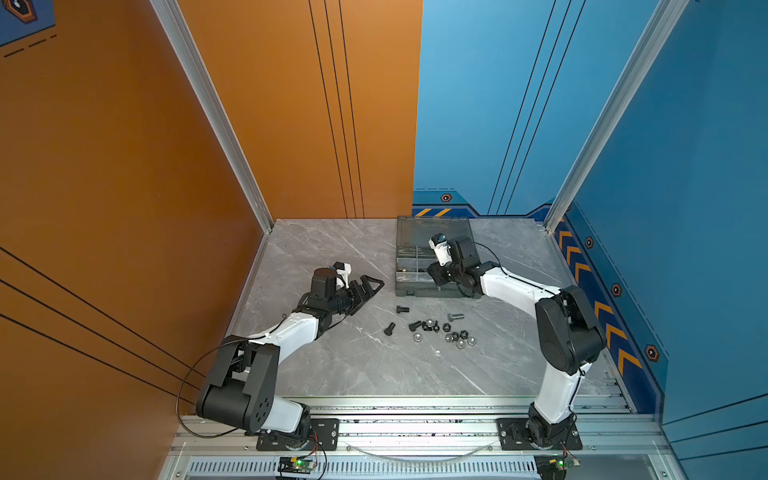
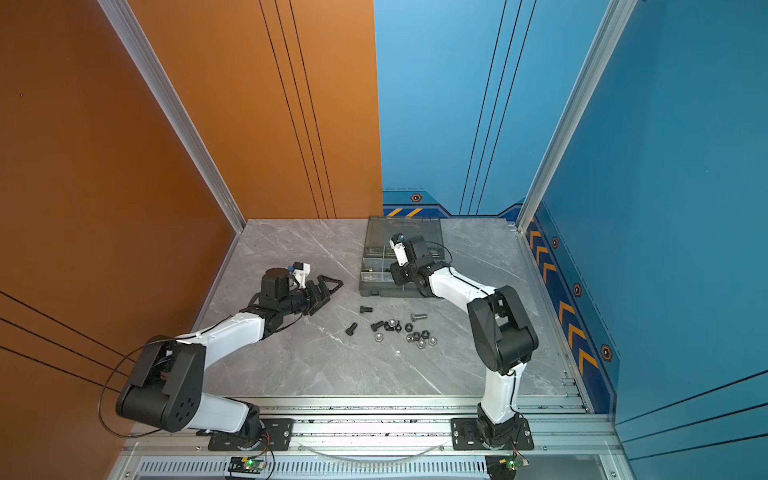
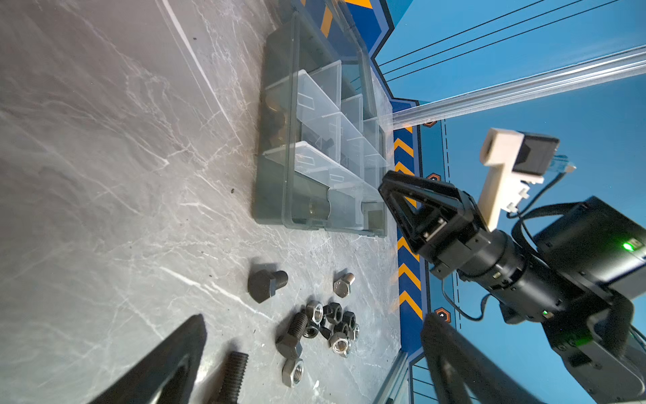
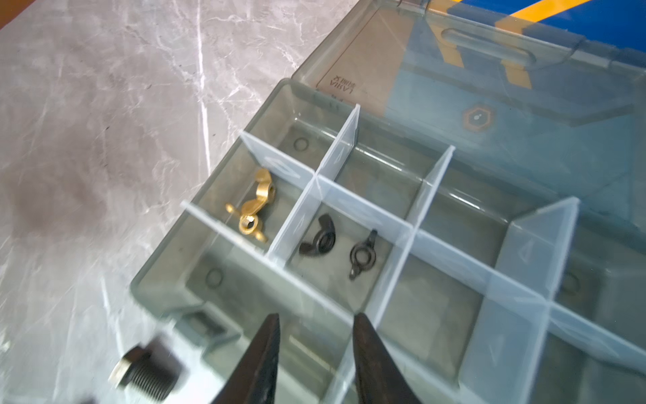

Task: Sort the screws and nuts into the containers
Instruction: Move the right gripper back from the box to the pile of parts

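The containers are compartments of a smoky-grey case at the back of the table. One holds brass wing nuts and the one beside it holds black wing nuts. My right gripper hangs over the case's front row, open, with nothing between its fingers. Loose screws and nuts lie in front of the case. My left gripper hovers wide open and empty to the left of the case.
The case's lid stands open against the back wall. A silver screw lies at the right of the pile. One black screw lies close to the case's front wall. Orange and blue walls enclose the table on three sides.
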`<action>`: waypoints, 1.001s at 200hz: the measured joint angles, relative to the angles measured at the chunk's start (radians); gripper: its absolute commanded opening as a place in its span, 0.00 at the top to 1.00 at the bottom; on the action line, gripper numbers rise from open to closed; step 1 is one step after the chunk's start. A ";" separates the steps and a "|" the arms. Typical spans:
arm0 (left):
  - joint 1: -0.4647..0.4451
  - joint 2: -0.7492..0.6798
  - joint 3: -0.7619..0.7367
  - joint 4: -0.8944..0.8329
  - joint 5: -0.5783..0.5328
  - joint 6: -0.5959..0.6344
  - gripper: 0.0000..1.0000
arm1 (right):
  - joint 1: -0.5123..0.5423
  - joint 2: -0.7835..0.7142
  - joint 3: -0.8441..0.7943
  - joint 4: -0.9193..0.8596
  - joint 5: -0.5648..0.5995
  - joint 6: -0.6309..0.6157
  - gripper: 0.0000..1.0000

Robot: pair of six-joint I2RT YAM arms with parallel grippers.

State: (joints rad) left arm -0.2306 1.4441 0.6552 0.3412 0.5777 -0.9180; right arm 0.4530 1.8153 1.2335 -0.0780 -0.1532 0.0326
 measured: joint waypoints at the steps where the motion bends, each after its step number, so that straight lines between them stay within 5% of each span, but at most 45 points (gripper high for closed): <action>1: 0.000 0.000 0.000 0.000 0.000 0.000 0.02 | 0.000 -0.003 -0.003 0.000 0.000 0.000 0.59; 91: -0.028 0.000 0.000 0.000 0.000 -0.008 0.02 | 0.164 -0.186 -0.177 -0.123 0.051 0.040 0.58; 200: -0.075 0.000 -0.028 0.006 -0.001 -0.006 0.02 | 0.306 -0.206 -0.345 -0.153 0.109 0.195 0.58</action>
State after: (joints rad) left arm -0.3054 1.4441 0.6273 0.3473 0.5770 -0.9237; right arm 0.7586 1.6089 0.8883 -0.2306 -0.0437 0.2276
